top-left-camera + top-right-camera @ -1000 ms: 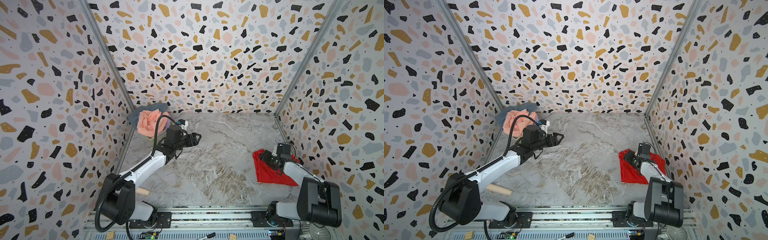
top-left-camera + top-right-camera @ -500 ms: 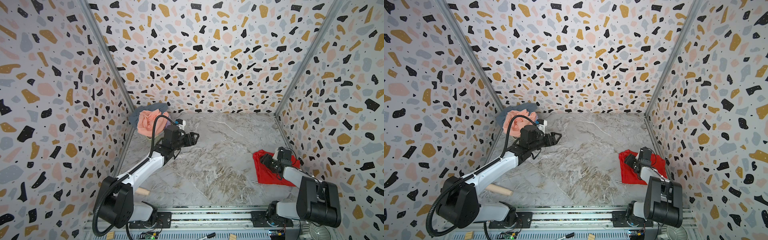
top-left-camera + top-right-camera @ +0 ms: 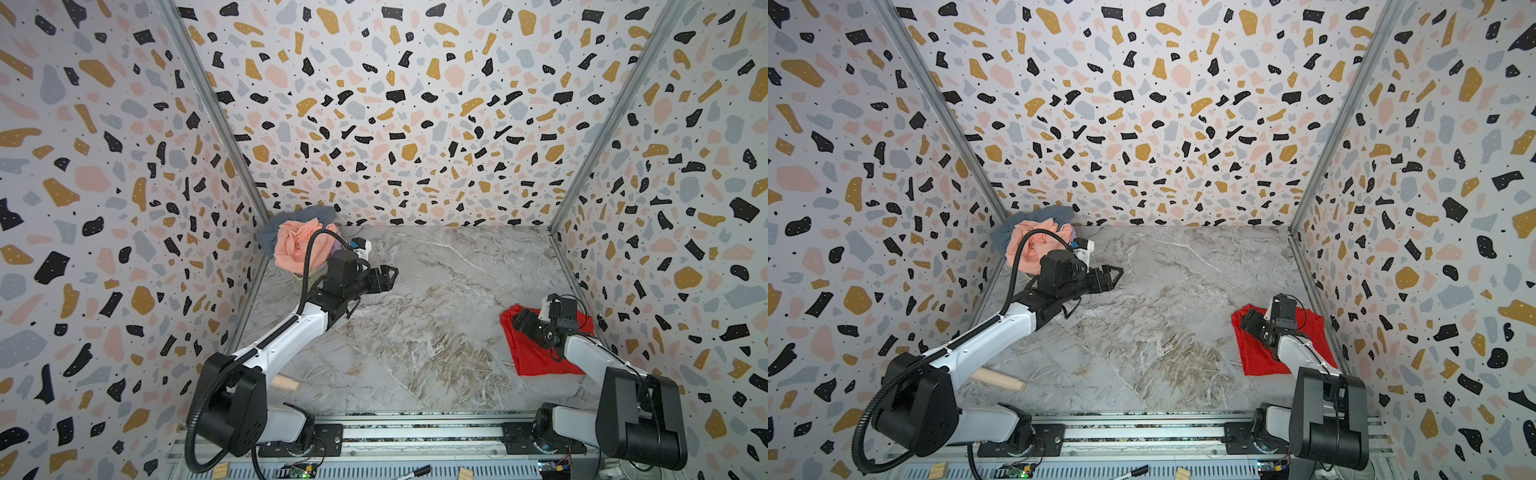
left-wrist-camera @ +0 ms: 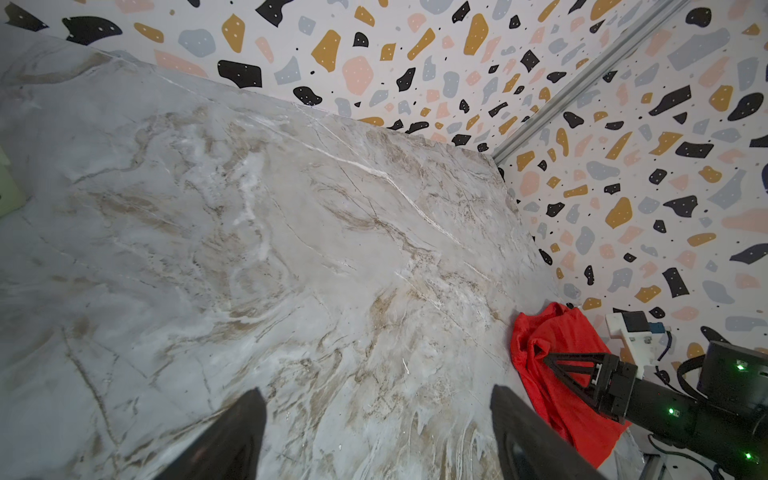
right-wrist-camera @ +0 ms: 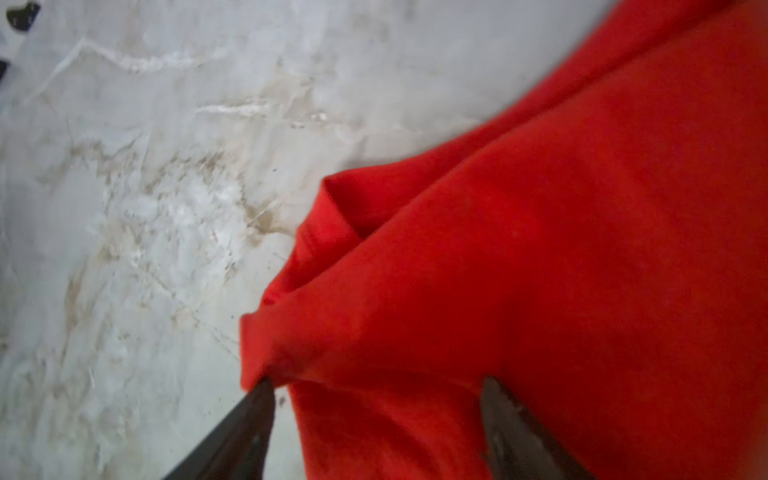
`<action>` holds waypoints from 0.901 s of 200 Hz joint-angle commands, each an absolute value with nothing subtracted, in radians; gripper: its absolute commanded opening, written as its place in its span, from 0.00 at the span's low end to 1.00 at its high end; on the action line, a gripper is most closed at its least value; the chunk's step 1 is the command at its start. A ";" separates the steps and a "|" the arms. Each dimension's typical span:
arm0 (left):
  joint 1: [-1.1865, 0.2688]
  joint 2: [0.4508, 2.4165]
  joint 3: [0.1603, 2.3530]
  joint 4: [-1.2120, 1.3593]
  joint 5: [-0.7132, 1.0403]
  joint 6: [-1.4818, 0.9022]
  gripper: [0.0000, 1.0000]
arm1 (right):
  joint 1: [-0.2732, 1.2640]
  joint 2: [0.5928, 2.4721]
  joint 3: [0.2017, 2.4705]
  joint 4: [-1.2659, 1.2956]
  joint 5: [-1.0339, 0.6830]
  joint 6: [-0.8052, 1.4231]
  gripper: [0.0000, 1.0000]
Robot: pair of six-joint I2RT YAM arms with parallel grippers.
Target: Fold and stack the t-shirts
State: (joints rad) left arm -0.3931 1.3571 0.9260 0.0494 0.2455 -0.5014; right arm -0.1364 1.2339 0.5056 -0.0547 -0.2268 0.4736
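A bright red t-shirt (image 3: pixel 536 353) (image 3: pixel 1258 357) lies roughly folded on the marble table by the right wall. My right gripper (image 3: pixel 519 322) (image 5: pixel 378 382) hangs low over its far left corner. Its jaws stand wide apart with red cloth (image 5: pixel 540 249) lying loose between them, so it is open. In the back left corner a peach-pink t-shirt (image 3: pixel 295 245) is heaped on a slate grey-blue one (image 3: pixel 270 235), with a bit of lilac (image 3: pixel 334 247) beside it. My left gripper (image 3: pixel 384 276) (image 4: pixel 376 392) is open and empty above bare table, right of that heap.
A pale green basket edge (image 4: pixel 6 187) shows beside the heap. A wooden dowel (image 3: pixel 284 382) lies near the left arm's base. A marker (image 3: pixel 415 472) and small wooden blocks sit on the front rail. Patterned walls close in three sides.
Both grippers have spread their jaws wider. The right one has sunk a little over the red t-shirt's corner; the left arm has barely shifted.
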 commanded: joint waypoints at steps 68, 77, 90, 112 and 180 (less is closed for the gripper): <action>-0.190 1.059 0.605 0.375 -0.539 -0.202 1.00 | -0.088 1.185 0.553 0.339 0.022 0.328 0.99; -0.168 1.052 0.534 0.479 -0.575 -0.165 1.00 | -0.070 1.186 0.529 0.388 0.074 0.304 0.99; -0.148 1.063 0.435 0.639 -0.579 -0.127 1.00 | -0.061 1.186 0.504 0.437 0.116 0.283 0.99; -0.145 1.133 0.347 0.766 -0.622 -0.067 1.00 | -0.060 1.191 0.441 0.554 0.130 0.264 0.99; -0.056 1.347 0.218 1.110 -0.542 -0.067 1.00 | -0.005 1.287 0.282 0.940 0.131 0.123 0.99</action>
State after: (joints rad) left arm -0.1009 1.3140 0.2142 0.8764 -0.5816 -0.0608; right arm -0.0376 1.2617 0.3008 0.7536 0.1238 0.2089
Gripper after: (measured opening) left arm 0.996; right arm 0.990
